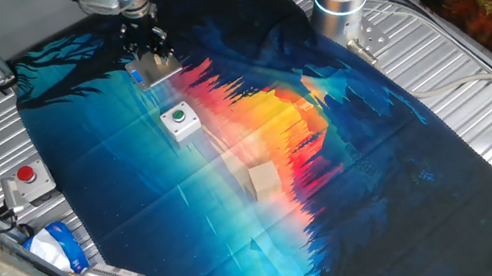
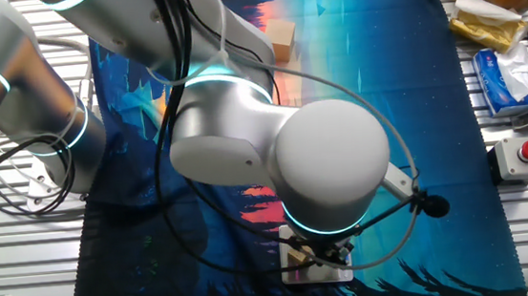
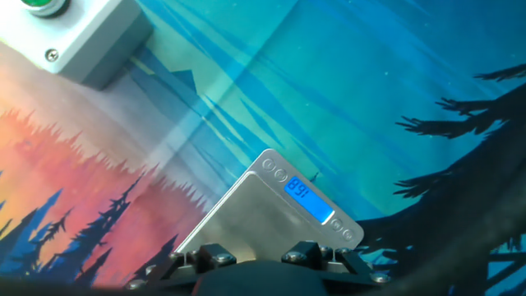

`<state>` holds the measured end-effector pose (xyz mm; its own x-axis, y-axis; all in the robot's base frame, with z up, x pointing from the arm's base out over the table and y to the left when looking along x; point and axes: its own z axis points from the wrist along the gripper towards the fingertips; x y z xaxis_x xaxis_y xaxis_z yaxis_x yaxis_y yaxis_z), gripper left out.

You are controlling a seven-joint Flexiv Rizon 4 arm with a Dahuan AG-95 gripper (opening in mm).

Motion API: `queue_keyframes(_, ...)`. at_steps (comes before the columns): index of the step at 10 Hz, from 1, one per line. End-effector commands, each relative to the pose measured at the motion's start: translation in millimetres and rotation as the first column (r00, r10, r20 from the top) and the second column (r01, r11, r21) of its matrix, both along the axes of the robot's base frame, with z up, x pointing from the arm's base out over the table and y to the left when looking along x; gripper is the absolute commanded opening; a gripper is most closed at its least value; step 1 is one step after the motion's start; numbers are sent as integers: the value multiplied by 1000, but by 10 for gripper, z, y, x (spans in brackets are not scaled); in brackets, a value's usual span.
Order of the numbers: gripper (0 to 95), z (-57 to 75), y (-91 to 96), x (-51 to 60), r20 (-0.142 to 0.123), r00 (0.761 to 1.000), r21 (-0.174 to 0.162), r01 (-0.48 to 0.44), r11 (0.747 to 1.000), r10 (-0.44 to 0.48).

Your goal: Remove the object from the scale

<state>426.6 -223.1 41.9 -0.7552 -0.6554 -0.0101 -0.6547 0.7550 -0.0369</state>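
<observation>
My hand (image 1: 151, 58) hung directly over the scale (image 3: 271, 210); the object (image 2: 299, 253) sat just beneath my fingers; whether they gripped it, I couldn't tell.

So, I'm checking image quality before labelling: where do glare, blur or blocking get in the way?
One fixed view: pale glare streaks the cloth beside the green-button box. The other fixed view: the arm's big joint blocks much of the table, leaving only part of the scale visible. Hand view: the scale's lit display is sharp, but the gripper at the bottom edge is dark.
</observation>
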Motion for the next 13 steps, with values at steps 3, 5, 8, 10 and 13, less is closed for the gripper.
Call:
queue_keyframes(3, 570, -16, 10, -74, -5, 1000, -6, 5, 1000, -5)
queue_keyframes(5, 380, -21, 9, -75, -11, 1000, -7, 22, 1000, -22)
queue_keyframes(8, 0, -34, 7, -74, -10, 999, -10, 37, 999, -37)
queue_keyframes(10, 0, -37, 8, -79, -12, 999, -9, 46, 999, -46)
queue_keyframes(13, 0, -2, 4, -45, -12, 995, 23, 95, 995, -94)
